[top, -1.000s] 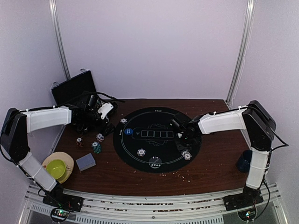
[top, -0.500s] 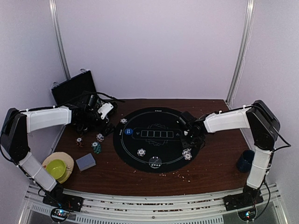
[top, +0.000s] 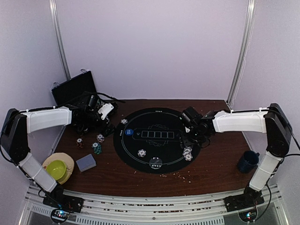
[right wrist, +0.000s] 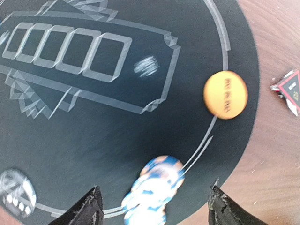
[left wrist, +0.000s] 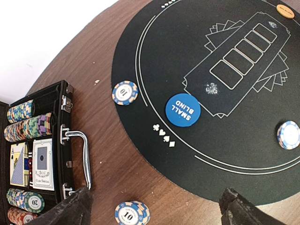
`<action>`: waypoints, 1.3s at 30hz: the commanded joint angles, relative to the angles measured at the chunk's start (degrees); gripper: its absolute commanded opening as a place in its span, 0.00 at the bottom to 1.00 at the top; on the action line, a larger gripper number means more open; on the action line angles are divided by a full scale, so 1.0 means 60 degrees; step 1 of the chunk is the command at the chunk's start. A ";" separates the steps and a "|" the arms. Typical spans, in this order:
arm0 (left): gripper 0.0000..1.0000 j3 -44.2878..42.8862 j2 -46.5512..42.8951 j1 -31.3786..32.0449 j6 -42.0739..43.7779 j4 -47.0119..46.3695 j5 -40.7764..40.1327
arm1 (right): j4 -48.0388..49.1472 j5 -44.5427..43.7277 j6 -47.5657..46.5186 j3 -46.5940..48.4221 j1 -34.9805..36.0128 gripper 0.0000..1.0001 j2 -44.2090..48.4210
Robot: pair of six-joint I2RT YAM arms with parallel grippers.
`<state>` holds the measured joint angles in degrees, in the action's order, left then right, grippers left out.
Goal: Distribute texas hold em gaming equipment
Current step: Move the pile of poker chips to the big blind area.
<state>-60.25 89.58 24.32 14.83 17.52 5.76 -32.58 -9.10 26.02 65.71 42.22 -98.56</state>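
Overhead, the round black poker mat (top: 154, 119) lies mid-frame on the brown tabletop (top: 213, 164). The left end effector (top: 108, 125) sits at the mat's left rim, just below the open black case (top: 75, 90). The right end effector (top: 189, 140) hangs over the mat's right edge, just above a stack of blue-and-white chips (top: 187, 153). A blue button (top: 129, 132) and a white chip (top: 142, 153) rest on the mat. Loose chips (top: 97, 147) and a grey-blue card deck (top: 86, 162) lie at lower left, and a dark blue mug (top: 247, 161) stands at lower right.

In the left wrist view, the left end effector (left wrist: 155, 201) is spread wide, its fingertips (left wrist: 75, 211) in the bottom corners. The blue button (left wrist: 182, 109), marked "SMALL BLIND", sits mid-frame on the mat. A "10" chip (left wrist: 124, 92) lies just inside the mat's rim, up and left of it. The black case (left wrist: 67, 140) at the left edge holds rows of chips and cards.

In the right wrist view, the right end effector (right wrist: 153, 199) stands parted. The blurred stack of blue-and-white chips (right wrist: 154, 185) lies between its fingertips (right wrist: 89, 210), touching neither. An orange button (right wrist: 225, 94) sits on the mat's border line at upper right.
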 commanded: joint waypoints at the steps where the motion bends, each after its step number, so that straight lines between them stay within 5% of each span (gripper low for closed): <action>1: 0.98 0.0084 0.0071 -0.0063 -0.0071 -0.0415 0.0039 | -0.0513 -0.0286 0.0384 -0.0515 0.0829 0.76 0.0344; 21: 0.98 0.0102 0.0025 -0.0060 -0.0077 -0.0440 0.0008 | 0.0824 -0.0008 0.0966 -0.2072 0.1216 0.75 0.0370; 39: 0.98 0.0106 0.0041 -0.0057 -0.0076 -0.0444 0.0002 | 0.1399 -0.0497 0.1363 -0.2445 0.0982 0.58 0.0122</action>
<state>-60.25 89.58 24.32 14.83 16.75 5.74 -25.23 -9.54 33.06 52.82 49.04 -97.21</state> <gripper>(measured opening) 0.978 0.594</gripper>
